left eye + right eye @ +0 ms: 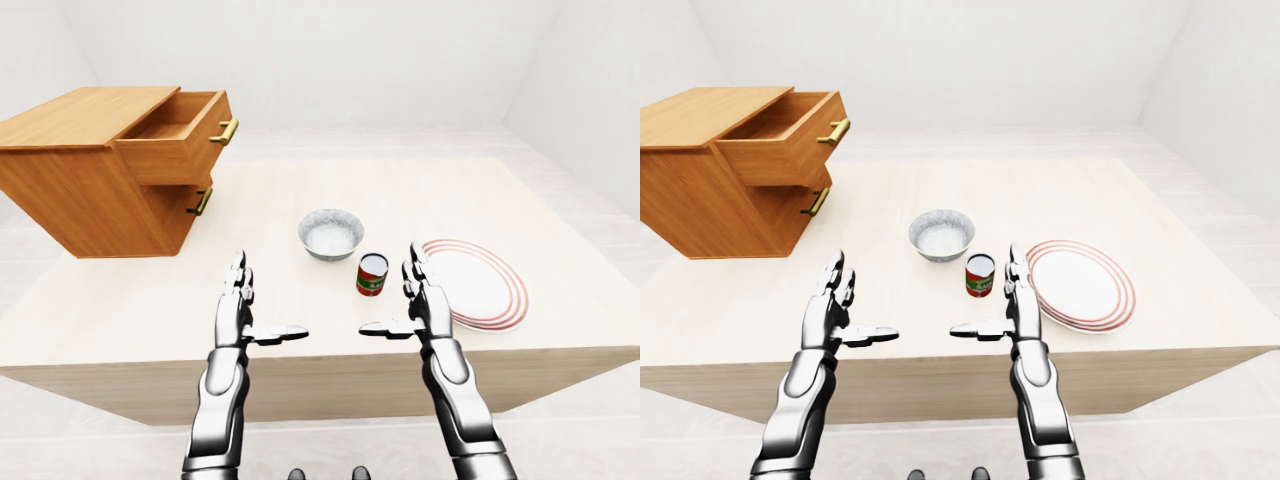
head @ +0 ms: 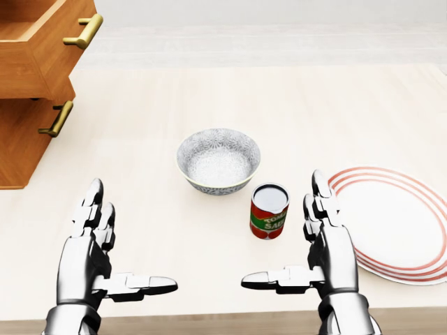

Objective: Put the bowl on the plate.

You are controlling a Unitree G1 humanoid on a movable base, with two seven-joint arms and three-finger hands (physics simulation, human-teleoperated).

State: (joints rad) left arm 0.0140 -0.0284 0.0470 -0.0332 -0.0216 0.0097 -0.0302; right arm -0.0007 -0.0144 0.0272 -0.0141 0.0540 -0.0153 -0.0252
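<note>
A grey patterned bowl stands empty near the middle of the pale table. To its right, at the right edge of the head view, lies a white plate with red rings. Between them, just below and right of the bowl, a red sauce can stands upright. My left hand hovers open at the lower left, well short of the bowl. My right hand is open too, just right of the can and left of the plate, holding nothing.
A wooden drawer cabinet sits at the table's upper left with its top drawer pulled out, brass handles showing. The table's near edge runs just under both wrists. White floor and walls surround the table.
</note>
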